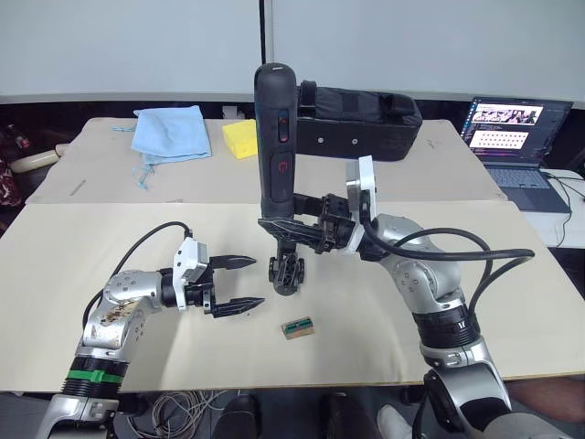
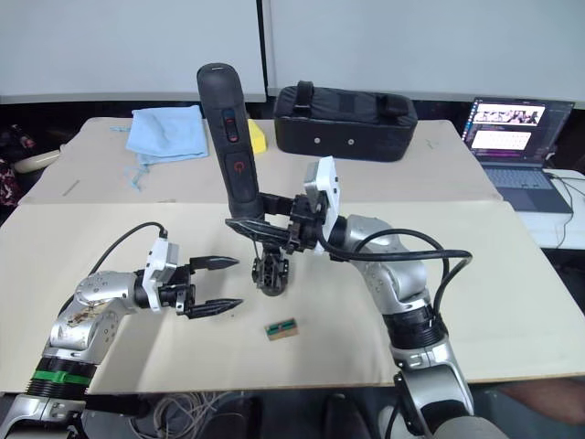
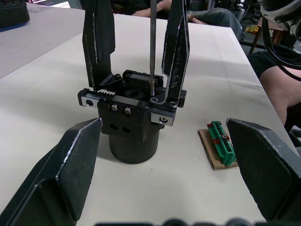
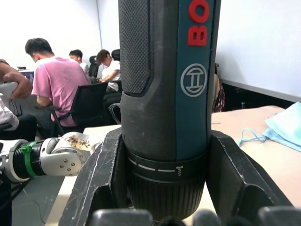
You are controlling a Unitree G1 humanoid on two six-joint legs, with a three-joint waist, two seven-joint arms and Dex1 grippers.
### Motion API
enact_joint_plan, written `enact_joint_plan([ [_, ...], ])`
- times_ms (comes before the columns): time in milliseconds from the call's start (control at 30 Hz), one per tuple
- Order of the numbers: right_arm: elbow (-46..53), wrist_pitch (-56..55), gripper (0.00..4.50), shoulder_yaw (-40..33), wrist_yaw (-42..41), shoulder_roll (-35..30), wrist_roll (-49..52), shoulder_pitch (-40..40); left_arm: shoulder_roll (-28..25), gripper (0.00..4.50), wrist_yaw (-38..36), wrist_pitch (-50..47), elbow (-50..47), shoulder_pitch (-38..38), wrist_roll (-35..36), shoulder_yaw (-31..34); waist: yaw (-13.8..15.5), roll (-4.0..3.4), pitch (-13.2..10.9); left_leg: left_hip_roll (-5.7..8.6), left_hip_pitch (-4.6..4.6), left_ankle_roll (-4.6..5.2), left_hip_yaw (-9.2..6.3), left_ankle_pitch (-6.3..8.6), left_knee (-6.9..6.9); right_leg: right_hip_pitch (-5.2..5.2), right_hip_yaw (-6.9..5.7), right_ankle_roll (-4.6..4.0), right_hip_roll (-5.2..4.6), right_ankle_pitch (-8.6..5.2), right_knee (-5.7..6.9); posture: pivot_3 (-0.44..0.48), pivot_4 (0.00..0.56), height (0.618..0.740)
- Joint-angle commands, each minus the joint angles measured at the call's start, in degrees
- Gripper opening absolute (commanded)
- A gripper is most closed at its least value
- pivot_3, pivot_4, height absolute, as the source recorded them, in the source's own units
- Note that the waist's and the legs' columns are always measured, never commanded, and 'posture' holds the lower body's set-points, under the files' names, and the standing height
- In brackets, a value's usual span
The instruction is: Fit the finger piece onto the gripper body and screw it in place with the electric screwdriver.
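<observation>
The electric screwdriver (image 1: 277, 137) stands upright over the table's middle, with my right gripper (image 1: 291, 229) shut on its lower end. In the right wrist view its barrel (image 4: 164, 94) sits between the fingers (image 4: 101, 179). Its thin bit (image 3: 152, 42) reaches down onto a screw on top of the gripper body (image 3: 134, 125), which rests on the table (image 1: 285, 273). Two black finger pieces rise from the body; the bit's tip is at the foot of one finger piece (image 3: 176, 47). My left gripper (image 1: 239, 283) is open and empty, just left of the body.
A green terminal block on a cardboard scrap (image 1: 298, 326) lies in front of the body. At the back are a black zipped bag (image 1: 361, 123), a blue cloth (image 1: 171, 131), a yellow sponge (image 1: 239, 139) and a laptop (image 1: 512, 137). People sit beyond the table (image 4: 51, 80).
</observation>
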State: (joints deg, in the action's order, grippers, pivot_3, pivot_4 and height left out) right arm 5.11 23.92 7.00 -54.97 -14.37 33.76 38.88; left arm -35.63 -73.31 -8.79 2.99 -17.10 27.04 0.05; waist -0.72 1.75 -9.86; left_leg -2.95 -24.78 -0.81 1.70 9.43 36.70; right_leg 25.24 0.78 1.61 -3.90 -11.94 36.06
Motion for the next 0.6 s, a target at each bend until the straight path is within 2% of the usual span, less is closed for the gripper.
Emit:
enact_joint_plan([
  [33,2.02,-1.75,1.90,-0.69,-0.25,0.50,0.19,0.26,-0.22,4.50,0.40,-0.34,-2.68,0.30,-0.07,-0.13,0.00,0.00,0.00,0.00,0.00,0.00,0.00,0.00,0.00,0.00,0.00,0.00,0.00,0.00,0.00,0.000,0.150,0.740],
  [600,2.26,-1.66,1.90,-1.29,-0.07,0.28,-0.28,-0.05,0.20,4.50,1.94,-1.20,-3.85,0.25,-0.59,-0.95,0.00,0.00,0.00,0.00,0.00,0.00,0.00,0.00,0.00,0.00,0.00,0.00,0.01,0.00,0.00,0.000,0.150,0.740],
])
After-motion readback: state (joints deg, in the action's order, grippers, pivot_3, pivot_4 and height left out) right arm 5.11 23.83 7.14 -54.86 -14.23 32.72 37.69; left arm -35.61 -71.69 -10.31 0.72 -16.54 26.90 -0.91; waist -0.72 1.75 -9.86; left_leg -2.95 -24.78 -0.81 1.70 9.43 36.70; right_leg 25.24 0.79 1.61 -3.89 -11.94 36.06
